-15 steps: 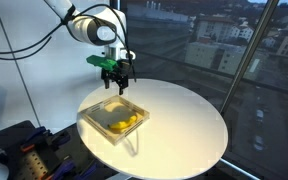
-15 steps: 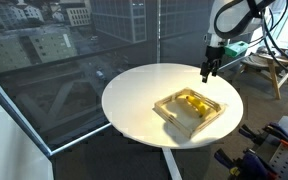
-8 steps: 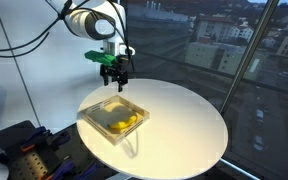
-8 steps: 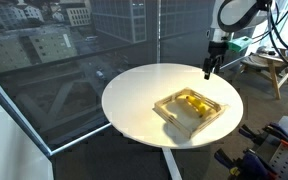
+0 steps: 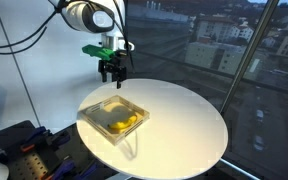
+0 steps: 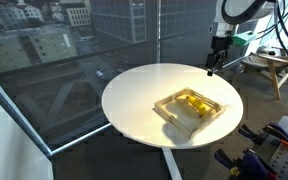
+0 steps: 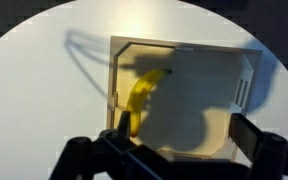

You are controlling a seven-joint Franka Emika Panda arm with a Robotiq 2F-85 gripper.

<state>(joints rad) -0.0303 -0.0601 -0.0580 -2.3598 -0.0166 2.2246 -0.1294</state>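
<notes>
A shallow light wooden tray (image 5: 97,107) (image 6: 212,104) sits on the round white table (image 5: 184,125) (image 6: 134,95). A yellow banana lies inside it; the wrist view shows a banana (image 7: 142,92) in the tray (image 7: 224,70). My gripper (image 5: 111,74) (image 6: 211,71) hangs in the air high above the tray, apart from it. Its fingers (image 7: 179,140) are spread open and hold nothing.
Large windows with a city view stand behind the table. A black and blue object (image 5: 19,148) lies low beside the table, and similar gear (image 6: 269,150) shows in an exterior view. A wooden stool (image 6: 266,68) stands behind the arm.
My gripper has risen straight up and away from the tray over the last second. The tray and banana have not moved.
</notes>
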